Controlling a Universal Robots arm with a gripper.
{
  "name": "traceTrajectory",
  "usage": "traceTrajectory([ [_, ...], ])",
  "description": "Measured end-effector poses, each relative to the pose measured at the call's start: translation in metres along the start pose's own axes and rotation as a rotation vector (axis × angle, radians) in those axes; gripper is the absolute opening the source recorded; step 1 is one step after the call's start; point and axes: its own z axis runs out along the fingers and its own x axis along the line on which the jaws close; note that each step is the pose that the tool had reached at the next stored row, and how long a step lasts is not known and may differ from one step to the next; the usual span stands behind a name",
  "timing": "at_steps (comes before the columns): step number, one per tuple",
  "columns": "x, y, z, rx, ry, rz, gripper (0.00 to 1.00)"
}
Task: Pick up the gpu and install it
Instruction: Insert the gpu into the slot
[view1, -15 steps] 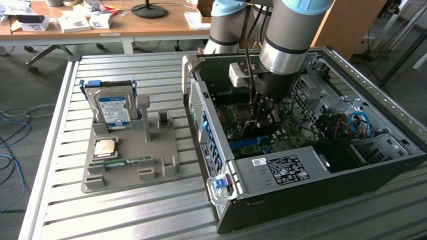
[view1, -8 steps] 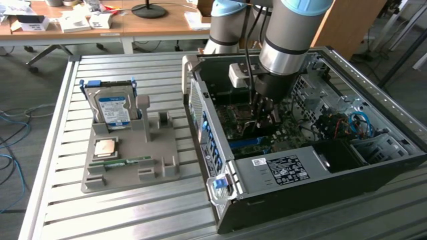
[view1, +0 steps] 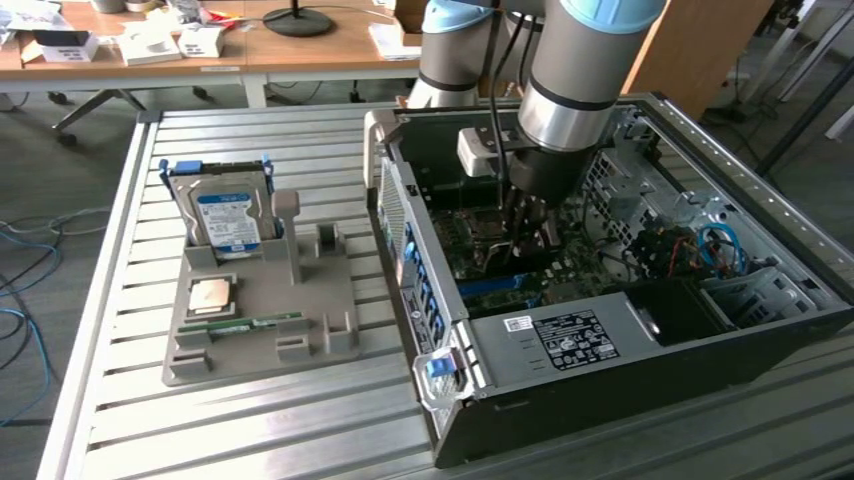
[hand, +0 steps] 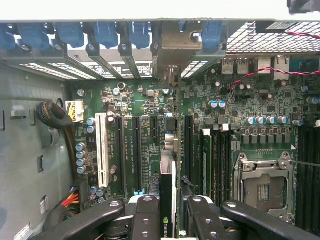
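The arm (view1: 574, 60) comes down from the top middle of the exterior view into the open case (view1: 747, 170), which lies on its side in the right half of that frame. The claw (view1: 523, 225) hangs low inside the case, just above the board (view1: 507, 265).

In the wrist view the claw (hand: 169, 207) is partly closed, and its two black fingers (hand: 147, 217) press from both sides on the gpu (hand: 168, 182). The gpu is seen edge-on, as a thin dark strip with a small green logo near the fingers. It stands upright over the board (hand: 150, 105), in line with the long dark slots and between the white slot (hand: 101, 150) and the socket (hand: 262, 187). I cannot tell if its lower edge already sits in a slot or is only above it.

In the exterior view's left, the grey tray (view1: 254, 345) lies on the slatted metal worktop (view1: 267, 430), apart from the case. A drive (view1: 227, 215) with a blue label stands upright at the tray's far end. A square chip (view1: 211, 297) and a narrow green stick (view1: 240, 324) lie nearer to the front.
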Motion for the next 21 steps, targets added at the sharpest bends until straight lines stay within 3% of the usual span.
traceTrajectory([
  [21,0.0008,-0.0001,0.0007,0.0001,0.0002,0.006,0.26],
])
